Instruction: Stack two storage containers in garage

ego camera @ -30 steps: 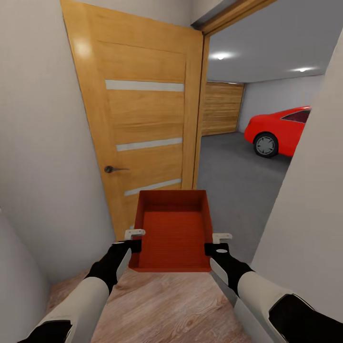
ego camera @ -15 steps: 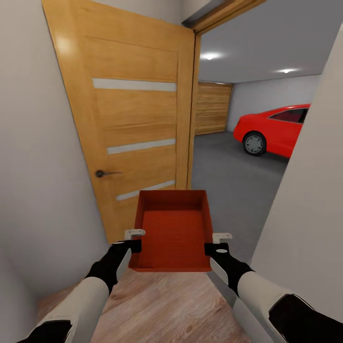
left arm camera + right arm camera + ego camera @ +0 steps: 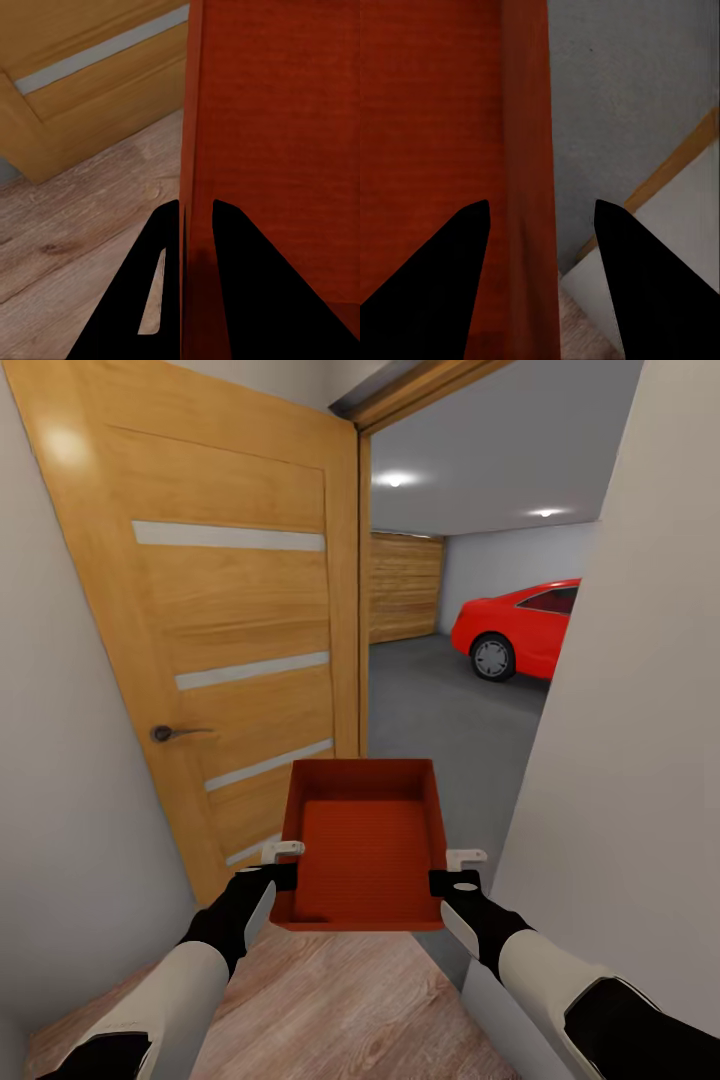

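We carry one storage container (image 3: 362, 845) out in front of us at 12 o'clock, level and open side up, an arm on each side so the weight is shared and it cannot tip. Our left gripper (image 3: 281, 865) is clamped on its left wall, the fingers pinching that wall in the left wrist view. Our right gripper (image 3: 456, 868) straddles the right wall, but its fingers stand apart from the wall in the right wrist view, so we cannot tell whether it truly clamps. The open wooden door (image 3: 220, 630) stands at 10 o'clock, a white wall (image 3: 640, 740) at 3 o'clock, and between them the garage with its grey floor (image 3: 440, 710) and the red car (image 3: 520, 628) at 1 o'clock.
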Available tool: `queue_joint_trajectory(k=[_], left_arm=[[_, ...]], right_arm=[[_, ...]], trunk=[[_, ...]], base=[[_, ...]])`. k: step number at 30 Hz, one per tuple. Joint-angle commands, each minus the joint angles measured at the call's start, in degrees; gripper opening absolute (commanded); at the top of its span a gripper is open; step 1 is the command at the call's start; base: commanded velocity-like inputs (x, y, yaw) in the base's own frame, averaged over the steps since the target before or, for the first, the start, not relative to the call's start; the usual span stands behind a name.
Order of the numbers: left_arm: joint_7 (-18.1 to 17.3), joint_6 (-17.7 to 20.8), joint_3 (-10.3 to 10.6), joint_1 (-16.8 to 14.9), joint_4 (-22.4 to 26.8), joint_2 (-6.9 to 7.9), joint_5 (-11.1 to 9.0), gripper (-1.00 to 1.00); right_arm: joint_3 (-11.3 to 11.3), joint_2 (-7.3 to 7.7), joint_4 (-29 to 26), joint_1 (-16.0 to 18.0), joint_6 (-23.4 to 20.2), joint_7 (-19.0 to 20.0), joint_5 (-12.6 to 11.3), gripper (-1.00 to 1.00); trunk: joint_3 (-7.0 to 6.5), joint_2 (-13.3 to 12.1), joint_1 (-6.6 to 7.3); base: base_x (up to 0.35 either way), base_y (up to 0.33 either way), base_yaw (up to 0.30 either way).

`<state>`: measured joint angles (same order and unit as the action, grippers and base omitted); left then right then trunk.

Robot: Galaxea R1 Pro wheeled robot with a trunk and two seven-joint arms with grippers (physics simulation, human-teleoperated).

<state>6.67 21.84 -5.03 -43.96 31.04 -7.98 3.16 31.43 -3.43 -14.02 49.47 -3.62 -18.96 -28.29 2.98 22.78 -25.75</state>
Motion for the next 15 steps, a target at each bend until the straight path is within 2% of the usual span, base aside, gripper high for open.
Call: queue_joint_trajectory(k=[1, 6, 15], left_arm=[[0.10, 0.39, -0.99, -0.09, 0.25, -1.07, -0.35, -1.00], [0.10, 0.39, -0.95, -0.09, 0.25, -1.07, -0.35, -1.00], [0.10, 0.39, -0.96, -0.09, 0.25, -1.12, -0.39, -1.00]], right_arm=[[0.39, 0.00, 0.05, 0.02, -0.34, -0.57, 0.16, -1.00], [0.39, 0.00, 0.05, 0.02, -0.34, -0.61, 0.16, -1.00], [0.39, 0.00, 0.05, 0.02, -0.34, -0.59, 0.16, -1.00]], trunk=[[0.13, 0.14, -0.04], [0.13, 0.14, -0.04], [0.13, 0.14, -0.04]], base=[[0.000, 0.000, -0.246], [0.027, 0.022, -0.161], [0.191, 0.239, -0.009]])
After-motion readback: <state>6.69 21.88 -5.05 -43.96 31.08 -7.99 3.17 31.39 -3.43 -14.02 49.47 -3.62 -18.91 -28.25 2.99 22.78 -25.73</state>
